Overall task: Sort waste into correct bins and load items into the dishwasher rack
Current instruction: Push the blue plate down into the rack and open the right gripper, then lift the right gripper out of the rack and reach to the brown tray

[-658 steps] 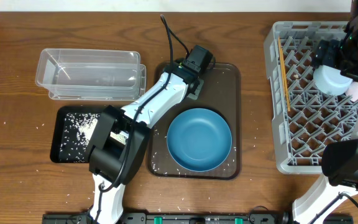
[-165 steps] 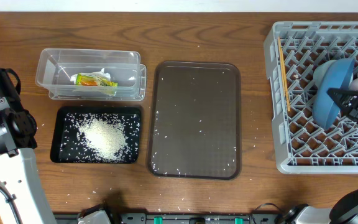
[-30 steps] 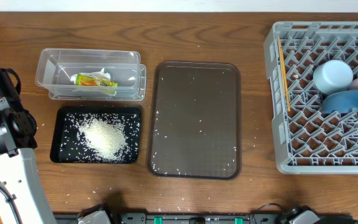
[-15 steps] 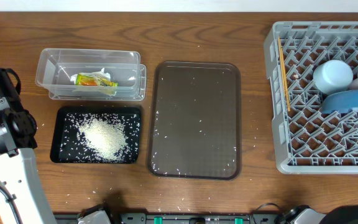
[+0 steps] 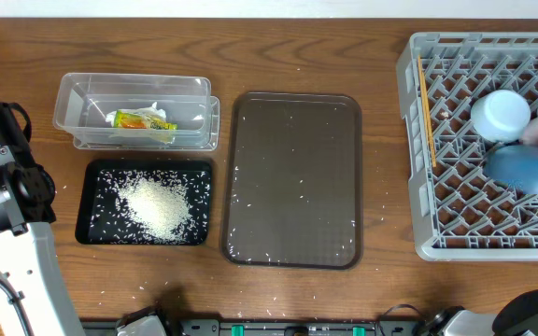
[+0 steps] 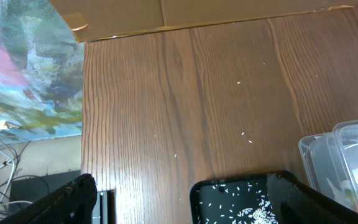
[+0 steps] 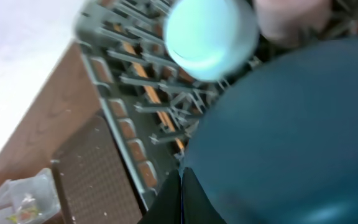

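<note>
Left gripper (image 6: 180, 180): jaws wide, nothing held, parked near left. Right gripper (image 7: 182, 196): jaws drawn fully together within the last second, at the rim of the blue plate (image 5: 529, 170); no grip can be confirmed. The plate was edge-on before and is now leaned, smooth face showing, in the dishwasher rack (image 5: 409, 149) at bench right. Loading is judged nearly done. A white cup (image 5: 501, 112) is noted just beyond.

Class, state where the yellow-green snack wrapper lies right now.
Overhead view, left side: the snack wrapper lies inside the clear tub, beside the white tissue, just beyond the black tray holding rice.
</note>
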{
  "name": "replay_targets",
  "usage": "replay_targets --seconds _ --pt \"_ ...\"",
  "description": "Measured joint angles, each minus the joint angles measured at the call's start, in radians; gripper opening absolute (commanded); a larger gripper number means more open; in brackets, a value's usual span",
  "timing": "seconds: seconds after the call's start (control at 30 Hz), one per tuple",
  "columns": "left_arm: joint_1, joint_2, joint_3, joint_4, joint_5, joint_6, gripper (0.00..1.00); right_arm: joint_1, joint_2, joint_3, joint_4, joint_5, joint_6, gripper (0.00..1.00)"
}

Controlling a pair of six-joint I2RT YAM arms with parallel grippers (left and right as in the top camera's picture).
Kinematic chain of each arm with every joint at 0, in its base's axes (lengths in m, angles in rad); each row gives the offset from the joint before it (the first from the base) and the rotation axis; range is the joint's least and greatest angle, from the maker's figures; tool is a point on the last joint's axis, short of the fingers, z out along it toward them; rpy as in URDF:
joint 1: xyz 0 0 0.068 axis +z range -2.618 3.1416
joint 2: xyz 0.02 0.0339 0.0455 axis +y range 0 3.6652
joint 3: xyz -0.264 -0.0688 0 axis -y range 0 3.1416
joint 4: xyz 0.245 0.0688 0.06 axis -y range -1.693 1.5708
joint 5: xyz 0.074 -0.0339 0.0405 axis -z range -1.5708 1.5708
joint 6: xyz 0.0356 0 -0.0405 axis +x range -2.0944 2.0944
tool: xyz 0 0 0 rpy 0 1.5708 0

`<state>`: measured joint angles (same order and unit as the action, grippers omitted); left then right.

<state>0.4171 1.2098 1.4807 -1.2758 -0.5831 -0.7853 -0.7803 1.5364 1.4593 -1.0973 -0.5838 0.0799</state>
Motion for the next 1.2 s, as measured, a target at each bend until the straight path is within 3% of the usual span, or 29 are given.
replay_targets --seconds 0.53,0.63,0.7,0.77,0.97,1.03,1.07,1.2 --pt "0.000 0.000 0.000 0.000 0.000 0.000 0.91 0.000 0.000 0.000 -0.070 0.029 0.002 0.03" --pt "0.000 0.000 0.000 0.000 0.000 0.000 0.91 0.002 0.000 0.000 -0.103 -0.063 -0.054 0.18" --pt "0.000 0.000 0.000 0.000 0.000 0.000 0.90 0.012 0.000 0.000 -0.145 -0.133 -0.113 0.40" --pt "0.000 0.000 0.000 0.000 0.000 0.000 0.91 0.039 0.000 0.000 -0.196 -0.190 -0.186 0.55" --pt "0.000 0.000 0.000 0.000 0.000 0.000 0.91 0.206 0.000 0.000 -0.307 -0.243 -0.340 0.72" --pt "0.000 0.000 0.000 0.000 0.000 0.000 0.91 0.293 0.000 0.000 -0.311 -0.237 -0.370 0.94" --pt "0.000 0.000 0.000 0.000 0.000 0.000 0.91 0.331 0.000 0.000 -0.311 -0.231 -0.374 0.99" --pt "0.000 0.000 0.000 0.000 0.000 0.000 0.91 0.508 0.000 0.000 -0.268 -0.156 -0.346 0.99"
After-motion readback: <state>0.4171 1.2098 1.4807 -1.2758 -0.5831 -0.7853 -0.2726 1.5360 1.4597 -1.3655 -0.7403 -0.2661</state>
